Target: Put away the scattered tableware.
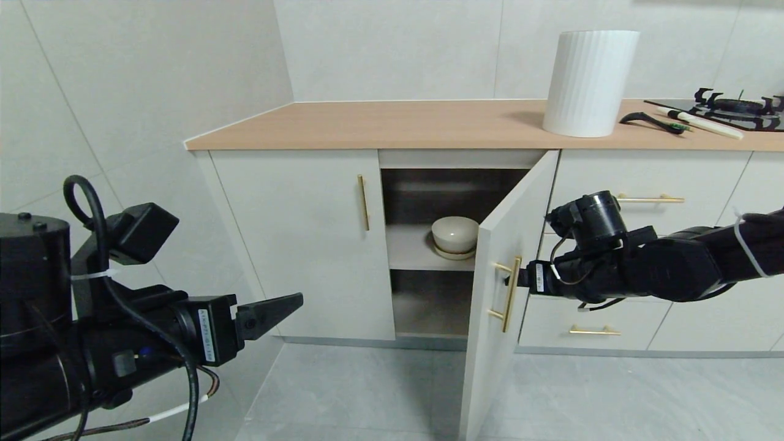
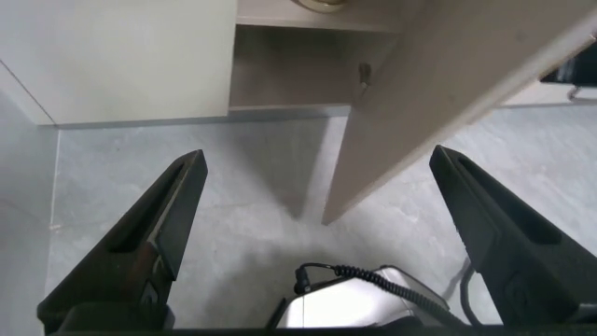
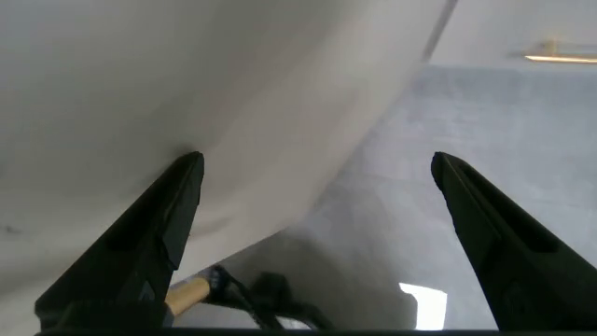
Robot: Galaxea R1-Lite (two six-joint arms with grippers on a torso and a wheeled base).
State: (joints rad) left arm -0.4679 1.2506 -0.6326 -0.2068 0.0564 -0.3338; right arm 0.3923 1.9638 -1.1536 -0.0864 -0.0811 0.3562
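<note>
Head view: cream bowl on a tan plate inside the cabinet; left gripper and right gripper both released.

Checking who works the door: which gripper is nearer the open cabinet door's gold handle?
Right. The right gripper sits at the gold handle of the open cabinet door; the left gripper hangs well to its left, before the closed door.

left end effector: held low, spread wide | right end effector: outstretched, spread wide

A cream bowl rests on a small plate on the cabinet shelf.
</note>
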